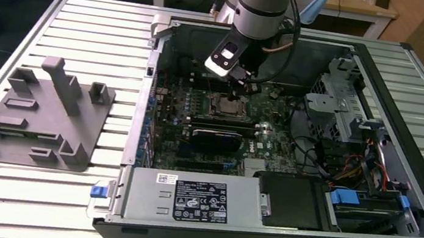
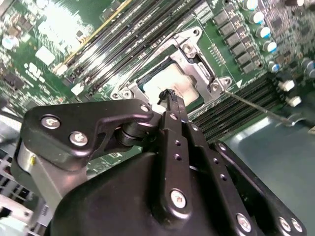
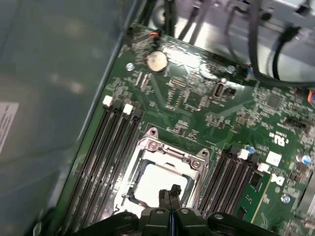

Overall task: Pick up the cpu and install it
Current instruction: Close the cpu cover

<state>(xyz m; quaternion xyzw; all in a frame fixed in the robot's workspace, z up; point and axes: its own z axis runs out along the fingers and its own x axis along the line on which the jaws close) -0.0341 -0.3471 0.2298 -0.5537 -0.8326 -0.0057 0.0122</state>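
Two slim black fingers (image 3: 166,197) of the gripper (image 3: 170,194) are pressed tight together, nothing visible between them, tips poised over one edge of the cpu (image 3: 156,181), that small flat square chip with the pale silver top. And the chip is not in the grip: it lies inside the square black socket with its bright metal frame (image 3: 170,153), flat by the look of it. The second wrist view gives the same story, with the gripper (image 2: 170,98) right above the cpu (image 2: 173,78). Whether they touch, I cannot tell.

Moving outward, long black memory slots (image 3: 106,147) run on both sides of the socket, set in the green circuit board (image 3: 206,108), all inside the open dark computer case (image 1: 412,90). On the exterior view's left, well apart, the grey plastic tray with upright posts (image 1: 40,115) sits on the slatted metal table (image 1: 9,37).

Now the danger. If that chip is a touch off its seat, any downward push from those closed tips could, I'd judge, bend the contacts beneath. A sideways drag might skid it against the frame or scratch the lid. The thin wire lever (image 2: 256,105) stands nearby too, ready to snag a careless finger.
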